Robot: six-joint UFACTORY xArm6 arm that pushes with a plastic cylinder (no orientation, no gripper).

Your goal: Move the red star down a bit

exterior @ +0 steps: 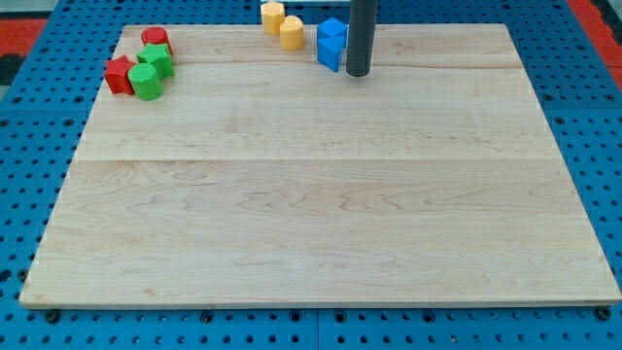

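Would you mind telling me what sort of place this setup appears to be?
Likely a robotics lab bench: a wooden board lies on a blue perforated mat, small coloured blocks cluster along its top edge, and my tip rests beside the blue block.

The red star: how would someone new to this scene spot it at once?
Look at the wooden board's top-left corner, where four red and green blocks huddle. The red star is the one furthest to the view's left, touching a green block. Unlike the round red cylinder above, it has pointed edges.
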